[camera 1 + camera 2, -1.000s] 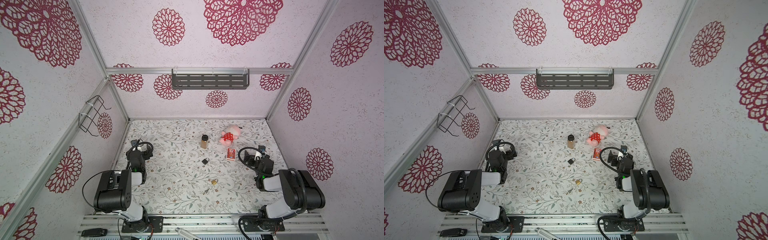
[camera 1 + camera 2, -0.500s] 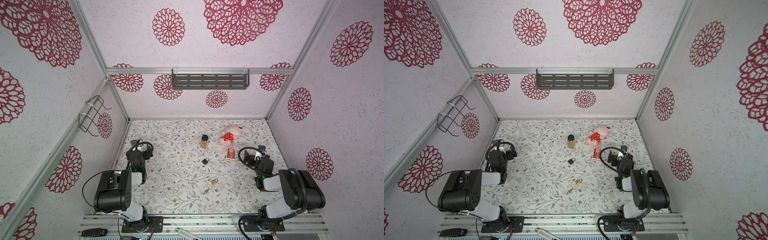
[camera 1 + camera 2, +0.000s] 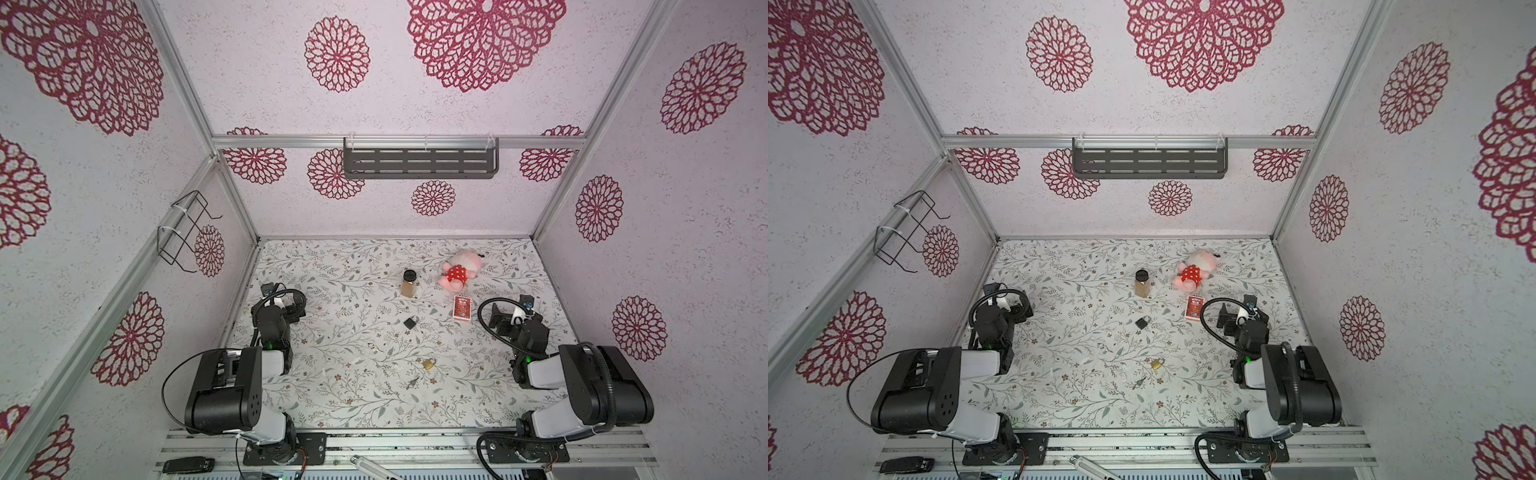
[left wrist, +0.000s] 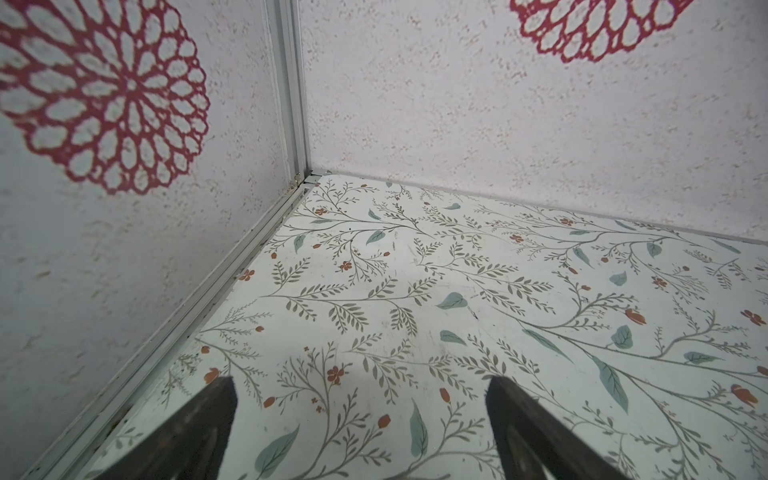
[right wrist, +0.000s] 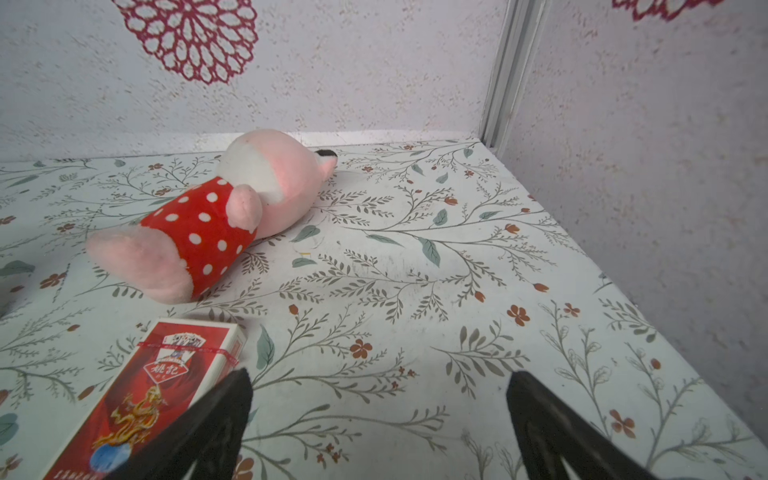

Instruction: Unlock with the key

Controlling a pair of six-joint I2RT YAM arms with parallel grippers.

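**Both my hands are wide, and the key lies apart from them**

My left hand (image 4: pixel 361 384) sits low over the counter (image 4: pixel 457 270) with its arm folded back, close to the side wall. Its fingers are spread wide and hold nothing. My right hand (image 5: pixel 378 378) sits low on the other side, just as wide and just as empty.

The key (image 3: pixel 412 381) lies flat between my two hands, well apart from both and nearer my arm bases. Its long side slants toward the gold lock (image 3: pixel 429 364) just beside it. It is too small to tell which end is the tip. A black lock (image 3: pixel 410 322) lies farther out.

Only the top views show the key and the locks. My right wrist view shows a pink toy (image 5: pixel 216 216) ahead of the hand and a red card box (image 5: pixel 166 382) near one finger. My left wrist view shows just counter and a wall corner.
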